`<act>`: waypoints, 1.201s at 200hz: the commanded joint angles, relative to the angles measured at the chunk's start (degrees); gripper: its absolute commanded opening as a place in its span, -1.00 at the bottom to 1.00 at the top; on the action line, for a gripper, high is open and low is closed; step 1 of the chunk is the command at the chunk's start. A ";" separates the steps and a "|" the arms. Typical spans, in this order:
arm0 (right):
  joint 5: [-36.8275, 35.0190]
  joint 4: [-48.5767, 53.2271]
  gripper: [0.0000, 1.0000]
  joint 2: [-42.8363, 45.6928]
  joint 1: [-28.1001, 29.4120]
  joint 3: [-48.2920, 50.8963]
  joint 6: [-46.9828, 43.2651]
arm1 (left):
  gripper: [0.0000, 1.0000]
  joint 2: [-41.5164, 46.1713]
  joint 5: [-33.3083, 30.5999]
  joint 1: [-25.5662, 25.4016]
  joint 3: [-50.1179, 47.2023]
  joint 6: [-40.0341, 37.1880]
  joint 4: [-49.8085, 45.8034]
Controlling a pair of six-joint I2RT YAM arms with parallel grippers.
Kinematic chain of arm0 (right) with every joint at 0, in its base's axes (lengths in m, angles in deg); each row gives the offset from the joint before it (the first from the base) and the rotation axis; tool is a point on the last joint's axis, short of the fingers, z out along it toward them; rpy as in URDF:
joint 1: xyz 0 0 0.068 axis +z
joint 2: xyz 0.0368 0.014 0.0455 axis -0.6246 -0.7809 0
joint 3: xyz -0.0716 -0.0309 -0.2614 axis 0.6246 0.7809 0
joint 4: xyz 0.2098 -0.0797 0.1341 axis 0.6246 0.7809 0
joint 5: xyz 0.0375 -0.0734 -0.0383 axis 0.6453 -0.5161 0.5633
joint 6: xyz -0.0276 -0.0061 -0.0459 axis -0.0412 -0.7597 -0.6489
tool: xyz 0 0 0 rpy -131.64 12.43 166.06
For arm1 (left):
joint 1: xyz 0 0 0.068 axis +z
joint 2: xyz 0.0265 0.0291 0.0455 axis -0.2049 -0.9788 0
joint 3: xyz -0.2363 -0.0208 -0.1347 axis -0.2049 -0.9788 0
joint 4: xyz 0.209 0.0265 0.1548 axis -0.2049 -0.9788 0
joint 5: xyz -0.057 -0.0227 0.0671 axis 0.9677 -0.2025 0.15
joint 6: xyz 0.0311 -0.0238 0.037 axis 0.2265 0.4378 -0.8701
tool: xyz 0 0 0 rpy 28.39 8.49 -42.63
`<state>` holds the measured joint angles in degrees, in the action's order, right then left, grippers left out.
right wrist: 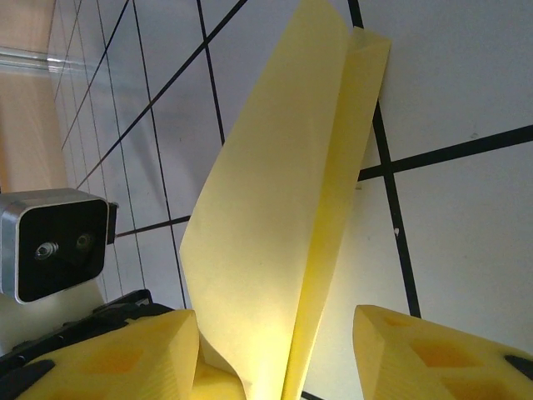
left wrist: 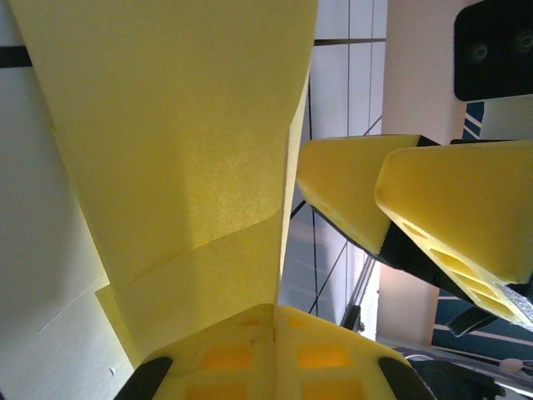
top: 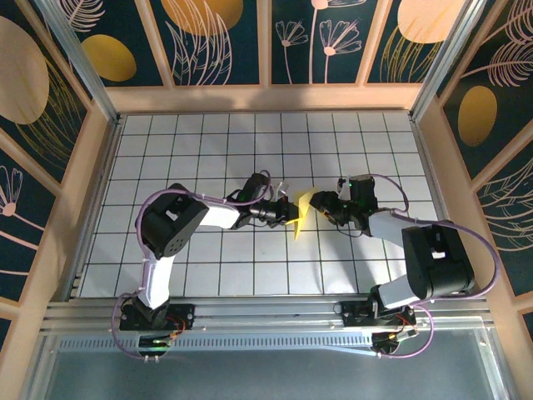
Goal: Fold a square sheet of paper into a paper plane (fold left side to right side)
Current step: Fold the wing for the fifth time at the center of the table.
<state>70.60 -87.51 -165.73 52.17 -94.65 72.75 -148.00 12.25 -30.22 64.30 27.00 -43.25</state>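
Pads of the left gripper are pressed together, and one end of the folded yellow paper is clamped between them. From that grip the paper is raised as a narrow, creased shape with two layers.

The fingers of the right gripper are held apart, one on each side of the paper, and nothing is pinched by them. In the top view the paper is seen between the left gripper and the right gripper, near the middle of the table. Whether its far tip touches the surface cannot be told.

The table is covered in white tiles divided by thin dark grid lines, and is bordered by a pale wooden frame. An aluminium rail is fixed along the near edge, where both arm bases are bolted. Purple cables are looped along the arms.

The enclosure is closed in by dark blue wall panels, set in wooden frames and decorated with golden ovals and pale outlined flowers and leaves.
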 commanded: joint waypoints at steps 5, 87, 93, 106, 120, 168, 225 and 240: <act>-1.32 -2.66 0.01 -1.26 0.81 0.57 1.33 | -1.00 -1.93 1.98 0.75 -1.60 4.26 6.96; -2.28 -2.83 -0.02 -5.11 2.21 -1.79 1.89 | -1.00 -4.81 4.07 1.70 -4.56 10.45 16.66; -2.38 -2.83 -0.02 -5.38 2.29 -1.96 1.85 | -1.00 -4.88 4.15 1.79 -4.56 10.65 16.95; -2.78 -2.81 -0.03 -5.86 2.40 -2.33 2.04 | -1.00 -5.09 4.22 1.80 -4.56 10.96 17.23; -2.83 -3.08 -0.03 -6.47 2.63 -2.61 2.25 | -1.00 -5.24 4.32 1.92 -4.69 11.14 17.52; -3.42 -3.47 -0.05 -8.21 3.45 -3.89 2.68 | -1.00 -5.82 4.35 2.14 -5.37 12.28 19.07; -3.76 -3.71 -0.07 -9.80 4.35 -5.13 2.53 | -1.00 -6.08 4.34 2.33 -5.87 13.11 20.35; -3.71 -3.88 -0.08 -10.11 4.47 -5.63 2.55 | -1.00 -6.16 4.37 2.38 -6.01 13.30 20.56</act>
<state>67.81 -89.63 -174.86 56.04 -98.38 75.18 -153.22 15.39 -28.54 59.08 39.40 -26.09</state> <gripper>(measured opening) 0.466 0.045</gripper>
